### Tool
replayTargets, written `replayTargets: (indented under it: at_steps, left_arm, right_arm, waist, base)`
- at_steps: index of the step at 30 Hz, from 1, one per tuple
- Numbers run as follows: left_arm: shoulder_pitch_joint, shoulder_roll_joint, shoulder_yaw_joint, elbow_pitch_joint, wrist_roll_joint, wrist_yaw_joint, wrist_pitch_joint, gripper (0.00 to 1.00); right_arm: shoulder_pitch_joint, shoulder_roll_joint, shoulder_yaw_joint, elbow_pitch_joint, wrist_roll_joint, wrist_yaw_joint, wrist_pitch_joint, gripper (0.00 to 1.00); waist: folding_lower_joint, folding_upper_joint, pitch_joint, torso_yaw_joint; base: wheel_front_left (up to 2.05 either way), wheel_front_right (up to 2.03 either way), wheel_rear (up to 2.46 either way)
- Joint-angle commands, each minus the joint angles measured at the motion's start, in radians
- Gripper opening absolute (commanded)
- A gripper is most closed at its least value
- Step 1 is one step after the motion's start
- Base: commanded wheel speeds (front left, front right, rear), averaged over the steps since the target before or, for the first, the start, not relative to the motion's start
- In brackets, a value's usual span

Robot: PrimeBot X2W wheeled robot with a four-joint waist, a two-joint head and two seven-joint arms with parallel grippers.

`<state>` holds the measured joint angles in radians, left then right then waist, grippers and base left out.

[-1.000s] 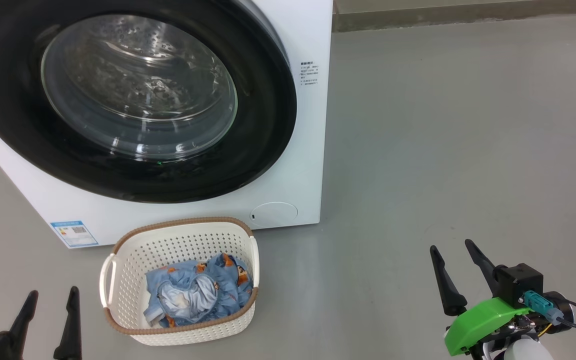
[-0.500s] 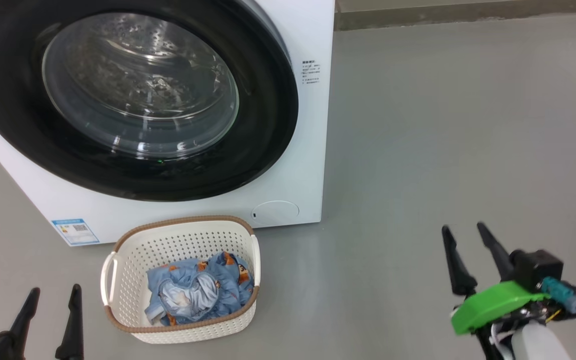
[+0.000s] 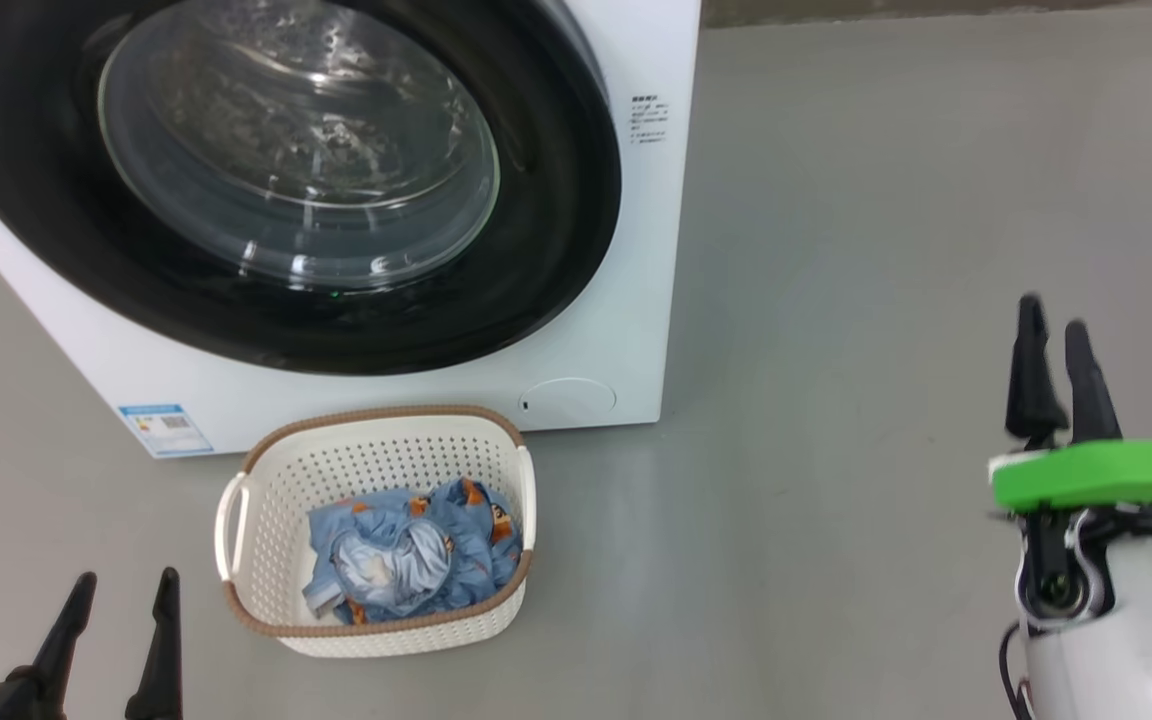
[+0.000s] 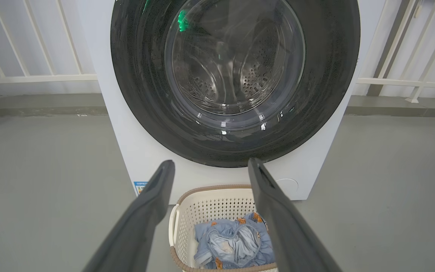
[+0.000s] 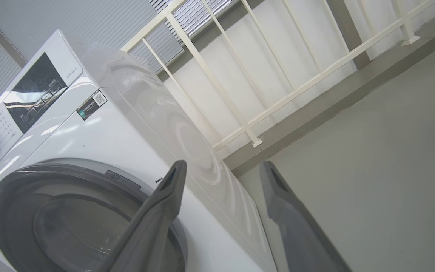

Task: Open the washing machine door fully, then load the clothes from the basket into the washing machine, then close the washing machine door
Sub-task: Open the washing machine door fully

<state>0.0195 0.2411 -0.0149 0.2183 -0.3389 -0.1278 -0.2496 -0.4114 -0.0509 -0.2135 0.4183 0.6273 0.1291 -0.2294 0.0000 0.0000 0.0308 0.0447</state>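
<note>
Grey floor (image 3: 886, 250), both pairs of jaws spread and empty: left gripper (image 3: 128, 576) near the basket (image 3: 376, 413) holding the clothes (image 3: 416, 555), right gripper (image 3: 1053, 312) well apart at the right, and behind the basket the washing machine (image 3: 636, 250), its washing machine door (image 3: 556, 200) shut.

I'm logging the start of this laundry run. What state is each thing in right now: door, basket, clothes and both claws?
washing machine door: shut, not yet opened.
basket: upright, loaded.
clothes: bunched inside the basket, none lifted.
left claw: open, empty.
right claw: open, empty, touching nothing.
</note>
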Motion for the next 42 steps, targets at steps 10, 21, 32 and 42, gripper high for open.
replayTargets:
  at_steps: [10,21,32,42]
  left_arm:
    - [-0.037,0.032,0.028,-0.047,-0.018,-0.003,-0.012,1.00]
    - [-0.051,0.050,0.010,-0.059,-0.052,-0.003,-0.012,1.00]
    - [-0.083,0.074,-0.018,-0.077,-0.090,-0.003,-0.012,1.00]
    - [-0.127,0.089,-0.055,-0.092,-0.132,-0.003,-0.012,1.00]
  right_arm:
    - [-0.164,0.001,-0.005,0.035,0.217,0.002,0.074,0.26]
    - [-0.346,0.001,-0.063,0.162,0.288,0.002,0.241,0.00]
    - [-0.552,0.001,-0.111,0.268,0.282,0.002,0.497,0.00]
    - [-0.734,0.001,-0.144,0.354,0.317,0.002,0.632,0.00]
  waist:
    - [0.0000,0.0000,0.046,0.030]
    - [0.0000,0.0000,0.116,0.062]
    - [0.0000,0.0000,0.204,0.092]
    - [0.0000,0.0000,0.293,0.124]
  base:
    - [0.00,0.00,0.00]
    - [0.00,0.00,0.00]
    - [0.00,0.00,0.00]
    - [0.00,0.00,0.00]
